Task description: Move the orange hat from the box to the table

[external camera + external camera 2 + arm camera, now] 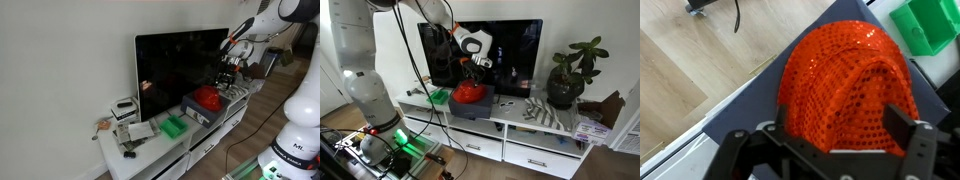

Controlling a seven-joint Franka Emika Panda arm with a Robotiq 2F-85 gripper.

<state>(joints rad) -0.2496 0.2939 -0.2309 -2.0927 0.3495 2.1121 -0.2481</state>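
Note:
The orange hat [845, 85] is a sequinned red-orange dome that sits on the flat dark grey box [740, 115]. It fills about a third of the wrist view. My gripper [840, 140] is open, with one finger on each side of the hat's near edge. In both exterior views the gripper [228, 74] [470, 76] hangs just above the hat [207, 97] [469, 93]. The box [198, 113] [482, 108] lies on the long white table [150, 152] [525, 128] in front of the TV.
A large black TV [180, 65] stands behind the box. A small green tray [175, 127] [930, 25] lies next to the box. A white boxy device [125, 108] sits at one end of the table. A potted plant [570, 75] and a striped cloth [546, 112] sit at the opposite end.

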